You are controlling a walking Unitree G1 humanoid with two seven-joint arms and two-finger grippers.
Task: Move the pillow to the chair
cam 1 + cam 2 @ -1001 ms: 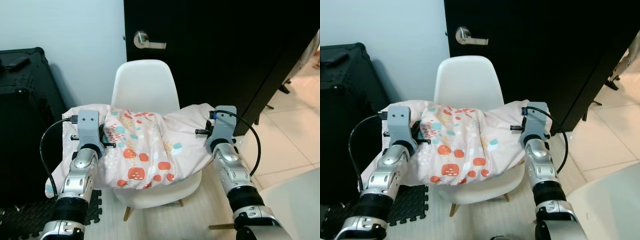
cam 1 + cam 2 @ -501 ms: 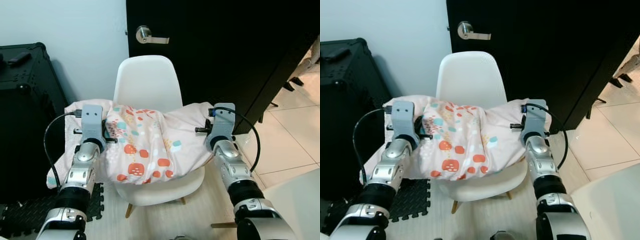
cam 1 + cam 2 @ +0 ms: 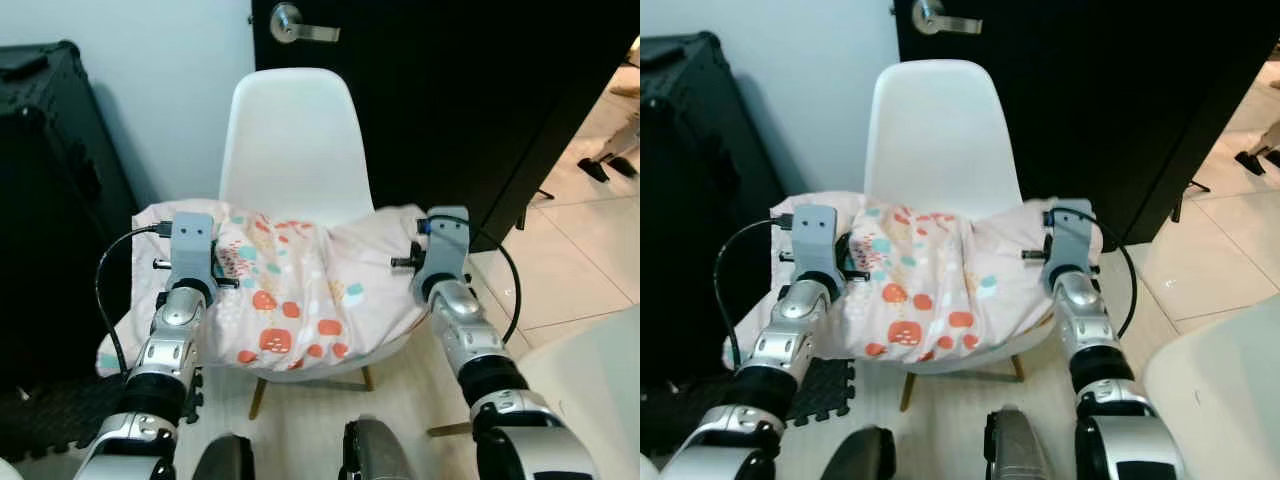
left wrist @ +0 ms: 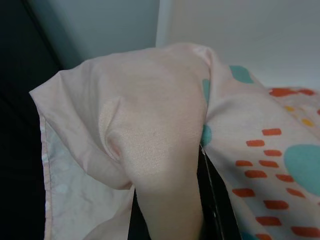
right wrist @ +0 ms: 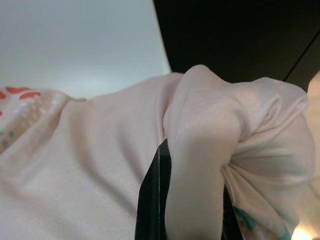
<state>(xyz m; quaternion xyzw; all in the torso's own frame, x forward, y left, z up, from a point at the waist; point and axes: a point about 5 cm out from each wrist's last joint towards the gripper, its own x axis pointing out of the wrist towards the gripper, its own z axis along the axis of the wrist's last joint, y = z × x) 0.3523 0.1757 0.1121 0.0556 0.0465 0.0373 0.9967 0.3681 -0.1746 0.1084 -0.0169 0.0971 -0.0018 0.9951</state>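
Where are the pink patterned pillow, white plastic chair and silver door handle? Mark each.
pink patterned pillow [image 3: 285, 300], left eye view, printed middle.
white plastic chair [image 3: 295, 140], left eye view, backrest.
silver door handle [image 3: 300, 25], left eye view, lever.

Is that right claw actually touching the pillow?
Touching. In the right wrist view the right gripper has a bunch of the pink pillow squeezed between its black fingers.

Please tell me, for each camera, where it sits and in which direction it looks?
Left eye view: on the head, looking forward and down at the pillow held over the white chair; both silver arms show.
Right eye view: same head, same scene.
Left wrist view: along the left gripper, pinching pillow fabric.
Right wrist view: along the right gripper, clamping bunched fabric.
All views share the pillow.
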